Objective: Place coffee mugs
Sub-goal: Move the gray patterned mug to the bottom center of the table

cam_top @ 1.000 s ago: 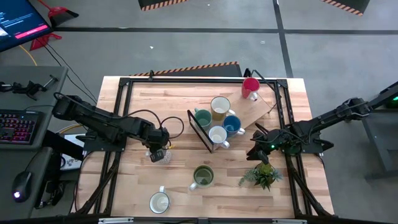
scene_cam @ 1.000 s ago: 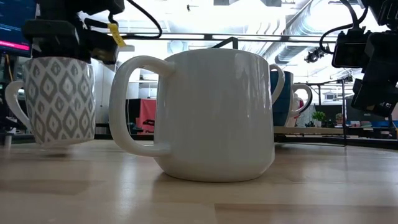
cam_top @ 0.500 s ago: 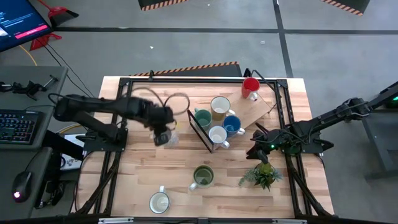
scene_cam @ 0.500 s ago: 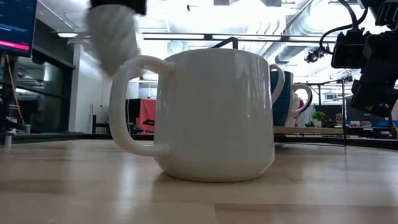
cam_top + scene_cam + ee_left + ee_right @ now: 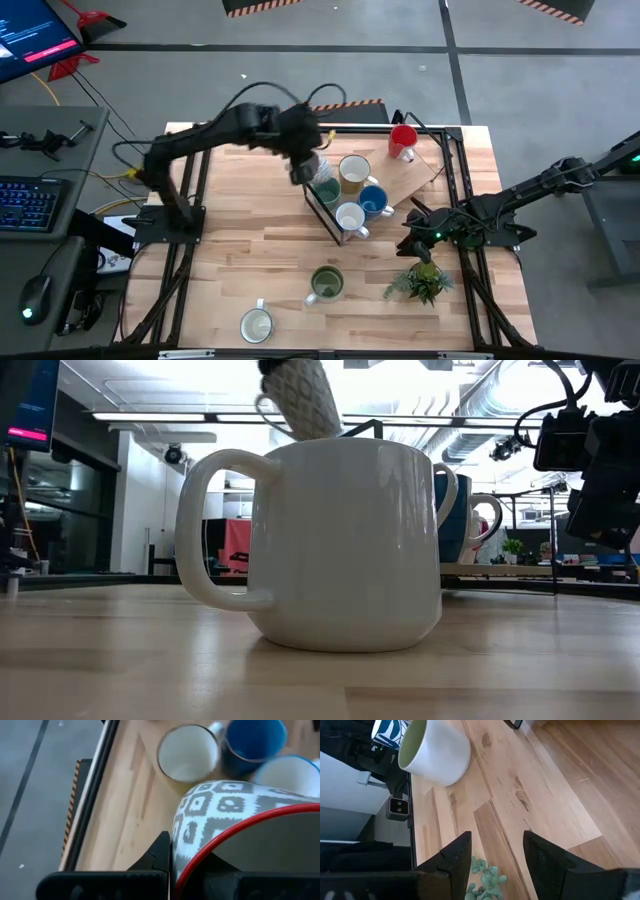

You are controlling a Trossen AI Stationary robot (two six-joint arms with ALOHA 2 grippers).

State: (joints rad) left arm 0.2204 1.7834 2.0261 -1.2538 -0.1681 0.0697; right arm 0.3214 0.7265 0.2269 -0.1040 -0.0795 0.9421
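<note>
My left gripper (image 5: 303,165) hangs above the table beside a group of coffee mugs and is shut on a grey-and-white patterned mug (image 5: 225,815) with a red rim. Below it stand a teal mug (image 5: 325,190), a cream-yellow mug (image 5: 353,172), a blue mug (image 5: 373,200) and a white mug (image 5: 350,217) on a wooden board (image 5: 405,178). A red mug (image 5: 404,140) stands at the far right. An olive green mug (image 5: 326,283) and a white mug (image 5: 256,325) rest on their bases nearer the front. My right gripper (image 5: 415,236) waits open at the right. My left gripper holds the patterned mug by its wall just under the red rim (image 5: 176,870). One finger (image 5: 161,854) lies on the outside of the wall; the other lies inside the mug. The fingers slant down from above. The mug (image 5: 300,395) hangs lifted clear and tilted.
A dark upright frame (image 5: 318,205) edges the board on its left side. A small potted plant (image 5: 420,282) sits just in front of my right gripper. A black rail frame (image 5: 200,180) runs around the tabletop. Bare wood lies at the table's left and middle.
My left gripper has risen from low over the table's left half and swung toward the far right, to the mugs on the board, turning as it went. It has stayed shut on the patterned mug, which is now lifted high and tilted.
</note>
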